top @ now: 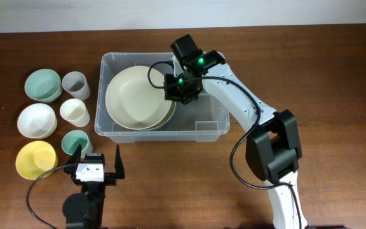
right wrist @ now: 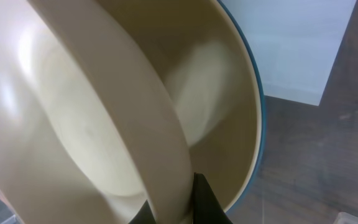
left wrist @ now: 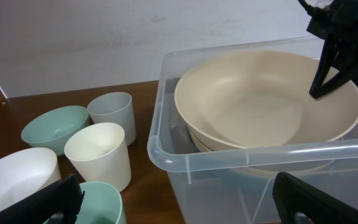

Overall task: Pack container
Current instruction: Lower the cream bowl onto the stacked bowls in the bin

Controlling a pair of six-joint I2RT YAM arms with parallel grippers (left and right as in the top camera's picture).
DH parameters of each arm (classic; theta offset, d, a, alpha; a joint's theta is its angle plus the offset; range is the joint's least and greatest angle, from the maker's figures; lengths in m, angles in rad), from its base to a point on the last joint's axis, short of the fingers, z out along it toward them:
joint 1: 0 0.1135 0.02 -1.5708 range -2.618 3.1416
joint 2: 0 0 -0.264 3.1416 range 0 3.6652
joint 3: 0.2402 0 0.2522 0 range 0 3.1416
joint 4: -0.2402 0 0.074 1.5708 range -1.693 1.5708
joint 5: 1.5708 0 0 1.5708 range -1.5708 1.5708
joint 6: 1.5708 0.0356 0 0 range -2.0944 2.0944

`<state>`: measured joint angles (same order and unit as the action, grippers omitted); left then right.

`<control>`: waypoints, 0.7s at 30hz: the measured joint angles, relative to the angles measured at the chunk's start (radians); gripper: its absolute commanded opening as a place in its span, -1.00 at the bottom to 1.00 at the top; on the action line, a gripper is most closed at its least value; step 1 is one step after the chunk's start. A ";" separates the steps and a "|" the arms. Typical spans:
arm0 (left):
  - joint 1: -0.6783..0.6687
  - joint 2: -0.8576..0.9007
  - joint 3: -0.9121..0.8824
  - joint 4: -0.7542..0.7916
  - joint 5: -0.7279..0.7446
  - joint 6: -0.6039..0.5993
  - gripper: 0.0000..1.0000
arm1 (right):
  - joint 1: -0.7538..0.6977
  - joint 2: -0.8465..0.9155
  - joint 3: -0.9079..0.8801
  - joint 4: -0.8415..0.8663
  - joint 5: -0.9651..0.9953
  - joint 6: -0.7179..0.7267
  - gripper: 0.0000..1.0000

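My right hand pinches the rim of the cream plate inside the container; my left hand is spread.

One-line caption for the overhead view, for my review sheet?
Packing: right gripper pinches the rim of the top cream plate inside the container; left gripper hangs open.

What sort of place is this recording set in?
Likely a robot lab bench, not a kitchen: bare wooden table, plain wall, and the right gripper holding a cream plate inside the clear container.
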<state>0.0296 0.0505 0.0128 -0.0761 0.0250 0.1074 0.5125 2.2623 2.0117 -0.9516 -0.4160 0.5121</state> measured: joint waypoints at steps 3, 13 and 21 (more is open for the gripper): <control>0.000 0.000 0.000 0.000 0.000 0.000 0.99 | 0.000 0.002 0.000 0.000 -0.005 0.002 -0.76; 0.000 0.000 0.000 0.000 0.000 0.000 0.99 | 0.000 0.002 0.000 0.002 -0.016 0.005 0.04; 0.000 0.000 0.000 0.000 0.000 0.000 0.99 | -0.001 0.002 0.000 0.003 -0.023 0.005 0.63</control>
<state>0.0296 0.0505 0.0128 -0.0761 0.0250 0.1074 0.5117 2.2642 2.0117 -0.9482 -0.4393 0.5175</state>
